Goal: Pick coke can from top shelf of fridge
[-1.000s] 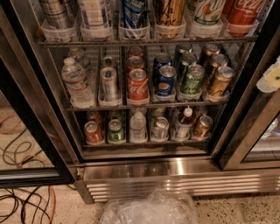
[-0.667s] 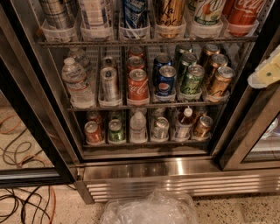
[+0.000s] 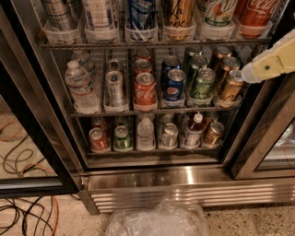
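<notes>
The fridge (image 3: 184, 182) stands open in front of me, with wire racks full of drinks. The top shelf (image 3: 152, 44) holds tall cans in clear plastic lane trays. The coke can (image 3: 255, 13), red with white script, stands at the far right of that shelf, its top cut off by the frame edge. My gripper (image 3: 258, 69), cream-coloured, reaches in from the right edge. It is below the top shelf rail, at the height of the middle rack's gold-brown cans (image 3: 230, 85), and apart from the coke can.
A second red Coke can (image 3: 145, 90) and a blue Pepsi can (image 3: 175, 85) stand on the middle rack, with a water bottle (image 3: 79, 85) at its left. Black-framed glass doors (image 3: 34, 124) flank the opening. Cables (image 3: 23, 212) and a clear plastic bag (image 3: 156, 221) lie on the floor.
My gripper has moved left, further into view from the right edge, towards the right end of the middle rack. The cans have not moved.
</notes>
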`<state>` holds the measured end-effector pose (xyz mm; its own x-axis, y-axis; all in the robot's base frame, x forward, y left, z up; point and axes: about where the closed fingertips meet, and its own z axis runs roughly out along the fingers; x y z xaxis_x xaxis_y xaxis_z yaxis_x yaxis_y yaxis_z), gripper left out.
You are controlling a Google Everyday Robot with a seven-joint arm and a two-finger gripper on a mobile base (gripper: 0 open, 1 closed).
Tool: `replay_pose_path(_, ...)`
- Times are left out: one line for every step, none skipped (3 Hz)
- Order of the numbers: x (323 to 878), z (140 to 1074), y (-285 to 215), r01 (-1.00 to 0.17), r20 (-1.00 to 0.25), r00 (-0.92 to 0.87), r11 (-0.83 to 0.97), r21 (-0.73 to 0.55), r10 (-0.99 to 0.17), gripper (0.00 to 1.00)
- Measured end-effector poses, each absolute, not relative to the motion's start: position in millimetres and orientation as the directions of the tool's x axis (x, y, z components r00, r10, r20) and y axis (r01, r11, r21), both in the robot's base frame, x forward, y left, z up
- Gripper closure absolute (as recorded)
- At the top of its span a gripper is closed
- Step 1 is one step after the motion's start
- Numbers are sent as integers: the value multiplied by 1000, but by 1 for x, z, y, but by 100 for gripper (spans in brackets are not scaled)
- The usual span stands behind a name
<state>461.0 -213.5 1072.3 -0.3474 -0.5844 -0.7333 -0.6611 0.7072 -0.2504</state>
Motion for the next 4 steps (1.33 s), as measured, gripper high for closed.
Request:
replay_pose_path(459,1077,-206,-669,-751,-339,707,-231,-566,0)
replay_pose_path(459,1077,-206,-669,-752,-339,707,-231,-566,0)
replay_pose_path(457,1076,-199,-668,-765,-332,710,-222,-551,0)
replay_pose_path(455,1068,-182,-648,-816,-357,750,-134,-454,0)
